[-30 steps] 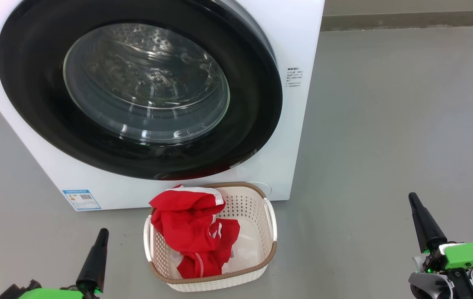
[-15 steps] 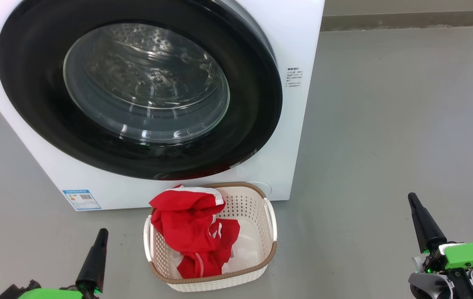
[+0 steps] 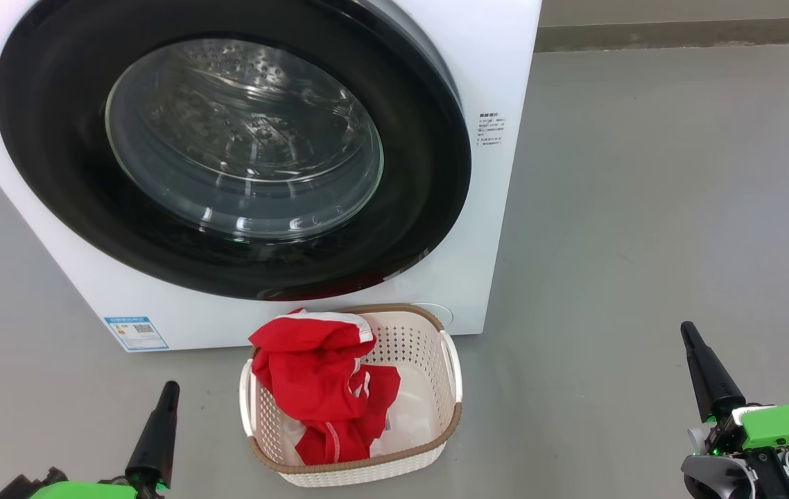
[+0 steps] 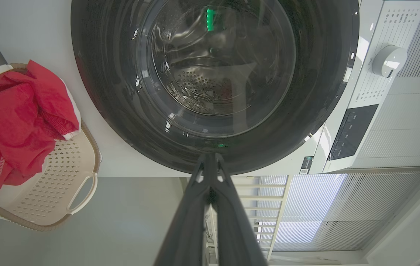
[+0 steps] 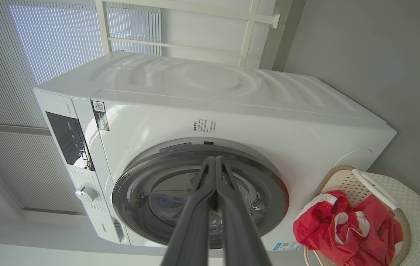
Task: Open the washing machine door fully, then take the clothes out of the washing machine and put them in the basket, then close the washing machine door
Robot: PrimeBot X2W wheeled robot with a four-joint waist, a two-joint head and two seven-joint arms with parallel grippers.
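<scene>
Clothes (image 3: pixel 325 388) lie heaped in the basket (image 3: pixel 422 350) just before the washing machine (image 3: pixel 498 62); the washing machine door (image 3: pixel 228 270) looks shut. Left gripper (image 3: pixel 170 388) and right gripper (image 3: pixel 687 330) hang low, fingers pressed together, empty. The last step seems done; next needs only a latch check.

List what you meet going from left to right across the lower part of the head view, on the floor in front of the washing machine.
In order: left gripper, jaws shut → basket holding the red clothes → right gripper, jaws shut.
</scene>
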